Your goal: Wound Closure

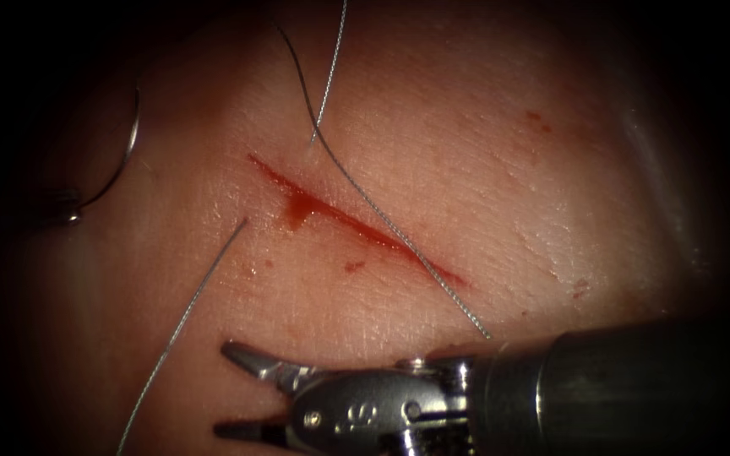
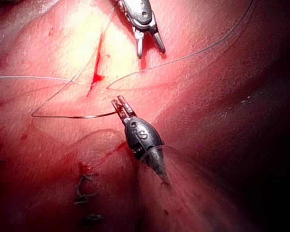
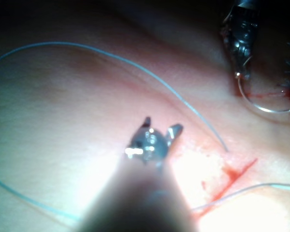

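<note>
Our right end effector (image 1: 242, 395) gapes empty; left end effector (image 2: 121, 107) grips the needle (image 2: 72, 116) end, free of tissue (image 1: 483, 169); loose thread (image 1: 382, 215) may snag.

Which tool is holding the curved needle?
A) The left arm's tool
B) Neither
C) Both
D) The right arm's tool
A: the left arm's tool has its jaws shut on one end of the curved needle, which is out of the tissue, while the right arm's tool has open, empty jaws.
</note>
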`<state>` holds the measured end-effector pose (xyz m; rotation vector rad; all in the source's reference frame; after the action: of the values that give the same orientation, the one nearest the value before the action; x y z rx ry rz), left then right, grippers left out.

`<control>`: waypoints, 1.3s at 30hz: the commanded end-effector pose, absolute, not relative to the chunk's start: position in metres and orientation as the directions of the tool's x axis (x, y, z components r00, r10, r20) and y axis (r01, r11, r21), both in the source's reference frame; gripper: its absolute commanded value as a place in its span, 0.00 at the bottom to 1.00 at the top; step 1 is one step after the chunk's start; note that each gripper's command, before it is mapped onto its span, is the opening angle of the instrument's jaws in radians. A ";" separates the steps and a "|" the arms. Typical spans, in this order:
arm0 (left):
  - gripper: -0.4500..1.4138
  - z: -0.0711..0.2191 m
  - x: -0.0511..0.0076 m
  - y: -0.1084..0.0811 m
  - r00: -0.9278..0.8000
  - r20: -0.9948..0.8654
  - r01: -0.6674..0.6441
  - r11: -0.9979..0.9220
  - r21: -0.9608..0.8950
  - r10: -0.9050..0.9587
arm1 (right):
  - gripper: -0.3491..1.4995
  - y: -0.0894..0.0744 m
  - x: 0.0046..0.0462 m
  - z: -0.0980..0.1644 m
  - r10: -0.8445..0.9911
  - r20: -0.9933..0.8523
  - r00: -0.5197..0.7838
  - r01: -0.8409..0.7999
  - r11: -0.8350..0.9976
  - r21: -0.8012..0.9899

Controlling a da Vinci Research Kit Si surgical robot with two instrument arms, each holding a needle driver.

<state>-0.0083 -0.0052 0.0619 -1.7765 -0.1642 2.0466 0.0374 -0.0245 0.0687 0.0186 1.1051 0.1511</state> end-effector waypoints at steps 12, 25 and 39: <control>0.00 0.063 -0.0091 -0.006 -0.091 -0.917 -0.233 -0.904 -0.359 0.388 | 0.81 -0.019 0.0392 0.075 0.175 -0.870 0.462 -0.210 0.974 0.084; 0.00 0.063 -0.0089 -0.006 -0.093 -0.917 -0.230 -0.904 -0.360 0.388 | 0.69 -0.016 0.0446 0.078 0.173 -0.867 0.468 -0.236 0.970 0.066; 0.00 0.063 -0.0089 -0.006 -0.093 -0.917 -0.229 -0.904 -0.360 0.388 | 0.00 -0.018 0.0444 0.077 0.160 -0.887 0.433 -0.164 0.982 0.097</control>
<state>-0.0084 -0.0055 0.0620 -1.7791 -0.1693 2.0499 0.0438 -0.0174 0.0762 -0.0066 1.1045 0.2011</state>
